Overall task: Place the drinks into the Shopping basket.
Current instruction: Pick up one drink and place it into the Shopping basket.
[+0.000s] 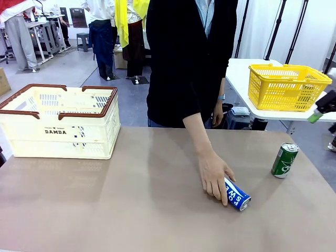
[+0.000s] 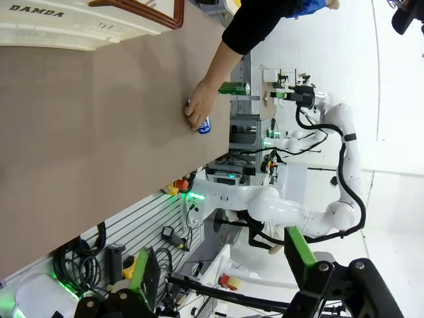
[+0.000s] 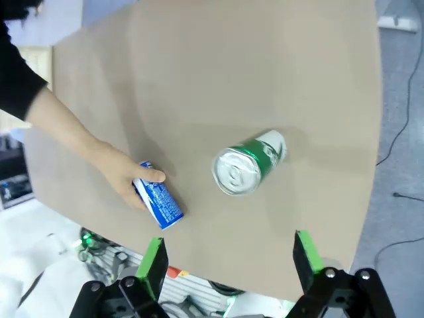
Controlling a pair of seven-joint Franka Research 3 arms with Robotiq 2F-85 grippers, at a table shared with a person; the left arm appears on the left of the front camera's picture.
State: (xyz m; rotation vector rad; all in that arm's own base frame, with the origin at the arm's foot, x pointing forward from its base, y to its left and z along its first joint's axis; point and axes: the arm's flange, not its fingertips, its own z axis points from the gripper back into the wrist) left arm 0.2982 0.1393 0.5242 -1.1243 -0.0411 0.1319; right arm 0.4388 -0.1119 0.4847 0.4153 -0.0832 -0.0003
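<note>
The blue can (image 1: 237, 195) lies on its side on the brown table, and a person's hand (image 1: 214, 176) rests on its far end. To its right the green can (image 1: 285, 160) stands upright by the table's right edge. The cream Shopping basket (image 1: 31, 142) with the brown rim sits at the table's back left. My right gripper (image 3: 230, 262) hangs open high over the green can (image 3: 248, 162), with the blue can (image 3: 159, 202) off to one side. My left gripper (image 2: 222, 265) is open and holds nothing, far from the basket (image 2: 66, 26) and both cans.
A yellow mesh basket (image 1: 286, 86) stands on a white side table at the back right. The person stands at the far edge in the middle, arm reaching over the table. Bare tabletop lies between the basket and the cans.
</note>
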